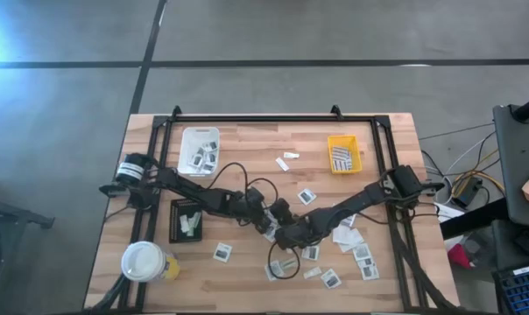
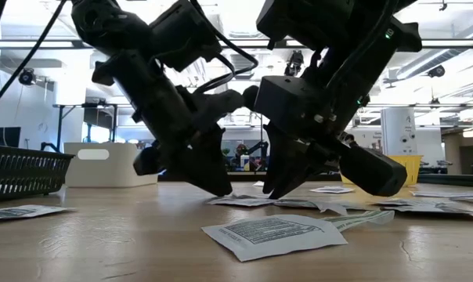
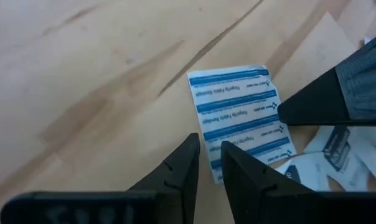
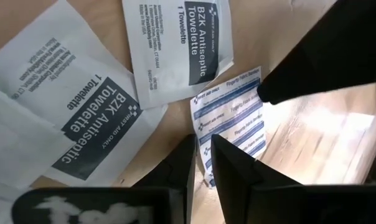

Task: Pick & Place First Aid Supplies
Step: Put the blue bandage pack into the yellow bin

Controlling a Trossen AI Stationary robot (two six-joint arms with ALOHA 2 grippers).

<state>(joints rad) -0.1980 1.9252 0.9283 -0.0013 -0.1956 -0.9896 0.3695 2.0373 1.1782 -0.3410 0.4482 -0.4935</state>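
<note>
A blue-striped bandage strip (image 3: 241,121) (image 4: 231,118) lies flat on the wooden table, near its middle. My left gripper (image 3: 210,158) (image 1: 266,223) and my right gripper (image 4: 202,155) (image 1: 282,234) both point steeply down at it from opposite sides, fingertips at table level (image 2: 225,190) (image 2: 274,190). Each has only a narrow gap between its fingers, and an edge of the strip shows in that gap. Two white antiseptic towelette packets (image 4: 175,43) (image 4: 82,118) lie just beyond the strip. My left gripper has the strip's long edge near one corner (image 3: 214,171) in the narrow gap between its two fingers. It comes slanting down from the table's left. The strip lies flat on the table. I cannot tell whether the edge is pinched clear of the wood. My right gripper has a long edge of the strip near a corner (image 4: 206,174) between its two nearly closed fingers. It comes slanting down from the table's right. The strip lies flat, its other end under the tip of the left gripper's finger (image 4: 266,93).
A white tray (image 1: 199,150) stands at the far left, a yellow tray (image 1: 342,154) at the far right and a black tray (image 1: 186,220) at the left. A white-topped yellow cup (image 1: 144,261) is at the near left. Several white packets (image 1: 352,245) lie scattered near right.
</note>
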